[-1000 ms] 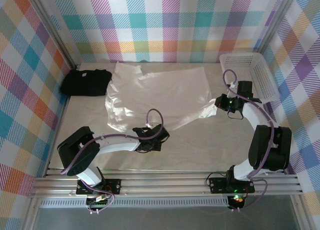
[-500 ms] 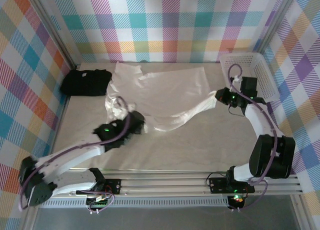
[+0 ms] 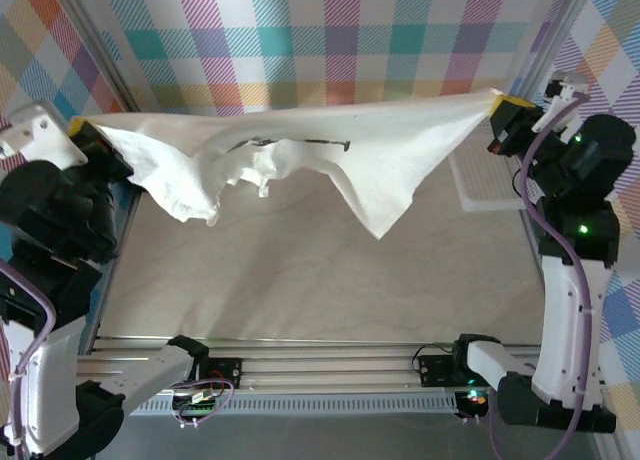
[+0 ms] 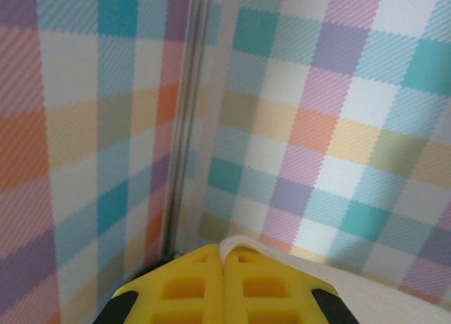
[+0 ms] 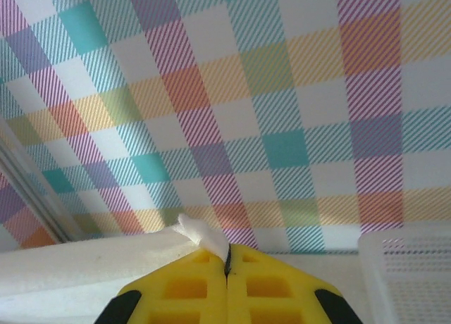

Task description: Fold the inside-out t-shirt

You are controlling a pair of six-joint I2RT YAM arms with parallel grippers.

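The left hand [image 3: 78,128] and right hand [image 3: 498,104], each clamped on an edge of the white t-shirt [image 3: 330,150], hold it stretched high above the tabletop [image 3: 300,280]; such thin pinches could slip, dropping the sagging cloth.

t-shirt [image 3: 300,160] lifted off table [image 3: 300,280], stretched between raised left hand [image 3: 78,129] and right hand [image 3: 498,101]

Cloth of the inside-out t-shirt [image 3: 330,155]: soft white cotton, matt, creased. Pads of left gripper [image 4: 224,257] and right gripper [image 5: 227,257]: yellow plastic, matt, moulded with square recesses. Table [image 3: 300,280]: pale beige, mottled like stone, low sheen. Basket [image 3: 490,185] at 3 o'clock: white perforated plastic. Rail [image 3: 330,365] at 6 o'clock: bare ribbed metal, satin.
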